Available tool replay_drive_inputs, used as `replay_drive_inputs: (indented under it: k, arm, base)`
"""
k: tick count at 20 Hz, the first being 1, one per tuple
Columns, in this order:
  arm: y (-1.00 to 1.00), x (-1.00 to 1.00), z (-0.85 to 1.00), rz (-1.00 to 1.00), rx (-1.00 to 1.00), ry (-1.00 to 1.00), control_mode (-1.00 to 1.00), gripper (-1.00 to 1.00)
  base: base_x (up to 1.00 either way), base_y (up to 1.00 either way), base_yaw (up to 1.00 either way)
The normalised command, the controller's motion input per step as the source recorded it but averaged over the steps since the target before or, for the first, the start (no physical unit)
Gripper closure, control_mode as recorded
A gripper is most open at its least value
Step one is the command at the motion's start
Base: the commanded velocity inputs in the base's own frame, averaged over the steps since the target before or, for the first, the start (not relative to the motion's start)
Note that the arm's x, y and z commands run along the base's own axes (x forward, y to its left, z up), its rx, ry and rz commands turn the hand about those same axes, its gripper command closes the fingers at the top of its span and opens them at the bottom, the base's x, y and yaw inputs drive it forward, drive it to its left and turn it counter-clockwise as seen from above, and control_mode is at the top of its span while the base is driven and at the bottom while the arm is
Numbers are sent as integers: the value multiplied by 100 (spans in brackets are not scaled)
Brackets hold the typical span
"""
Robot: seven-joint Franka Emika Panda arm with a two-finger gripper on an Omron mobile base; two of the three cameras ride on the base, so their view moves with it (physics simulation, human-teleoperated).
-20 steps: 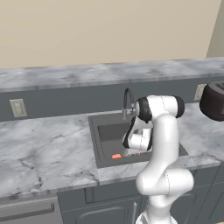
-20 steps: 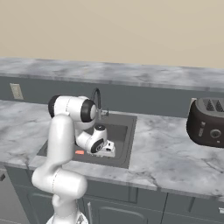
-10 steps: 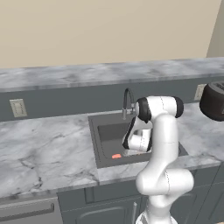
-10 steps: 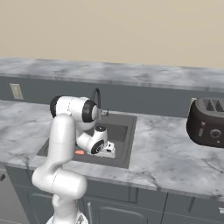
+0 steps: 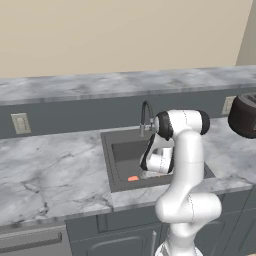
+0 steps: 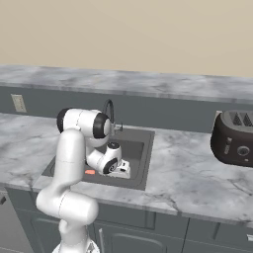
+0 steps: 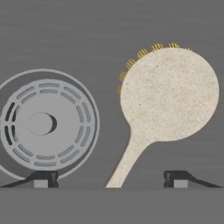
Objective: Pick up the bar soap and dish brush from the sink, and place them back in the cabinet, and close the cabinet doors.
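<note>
Gripper [image 7: 111,178], jaws wide apart and empty, hovers over dish brush [image 7: 168,94]; drain [image 7: 41,124] at nine o'clock. Light, stiff, likely slippery: grasp the thin handle.

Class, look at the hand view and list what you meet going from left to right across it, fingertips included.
Left fingertip → round metal drain → dish brush, its handle running down between the fingertips → right fingertip. All lie over the dark sink floor.
</note>
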Motion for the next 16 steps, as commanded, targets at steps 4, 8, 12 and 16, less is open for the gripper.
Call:
replay_drive_inputs:
  k: [4,8,12,16]
  arm:
    - [0,0,0,0,0,0,-100,100]
    - [0,0,0,0,0,0,-100,100]
    - [0,0,0,0,0,0,-100,100]
    - [0,0,0,0,0,0,-100,100]
  base:
    - [0,0,0]
    - [0,0,0]
    - [0,0,0]
    - [0,0,0]
